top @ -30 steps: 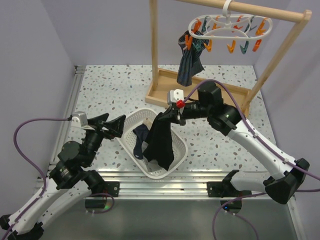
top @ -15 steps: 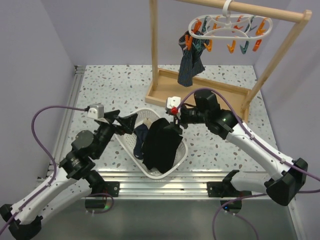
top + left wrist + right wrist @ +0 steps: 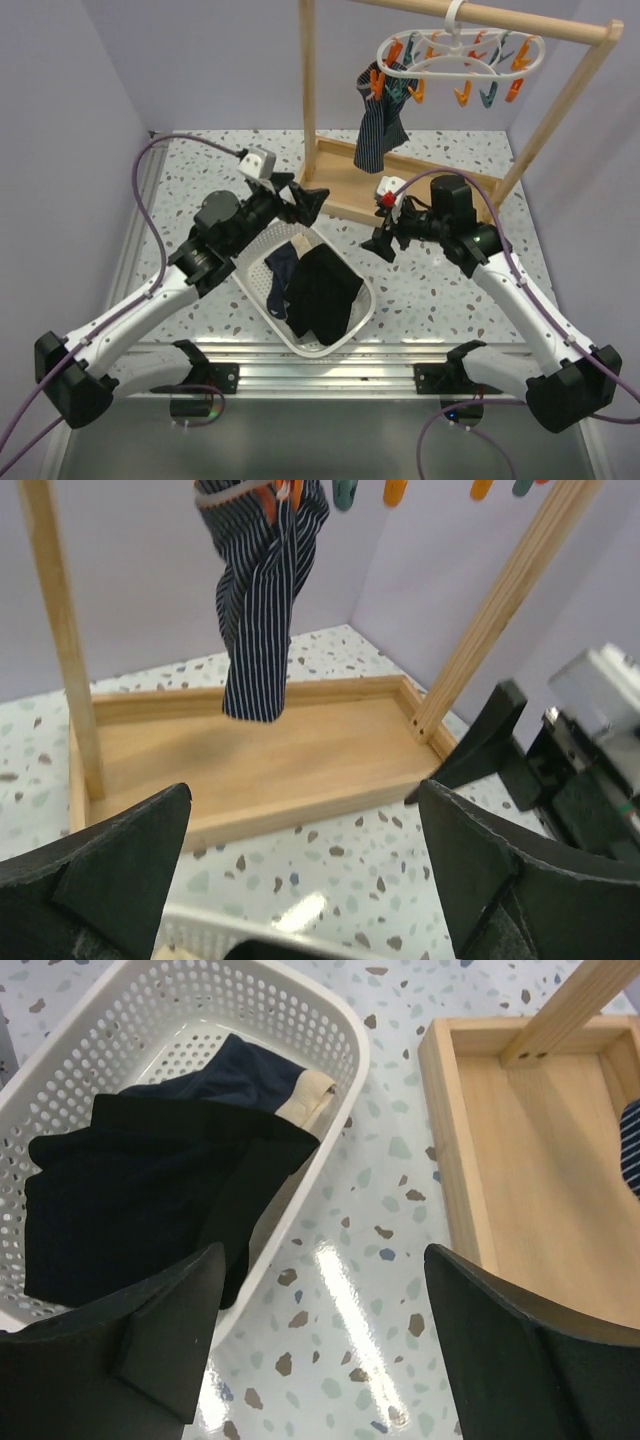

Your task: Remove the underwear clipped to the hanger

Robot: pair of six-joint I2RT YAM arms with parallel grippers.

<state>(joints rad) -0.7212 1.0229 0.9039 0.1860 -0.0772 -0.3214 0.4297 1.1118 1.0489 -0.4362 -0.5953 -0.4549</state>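
under one end of the hanger [image 3: 437, 68], only the striped underwear [image 3: 262, 590] is being held by clips [image 3: 463, 95], draping over the tray [image 3: 250, 750] of the wooden frame [image 3: 308, 90]; other clips are dangling bare. black piece [image 3: 322, 290] and navy piece [image 3: 260, 1080] are lying in the white basket [image 3: 366, 296], so two garments are judged left. left gripper [image 3: 300, 195] is being held spread wide, pointed at the striped underwear, which is hanging above and beyond it, well apart. right gripper [image 3: 385, 240], spread and pinching nothing, is being held low beside the basket, seemingly clear of the left arm
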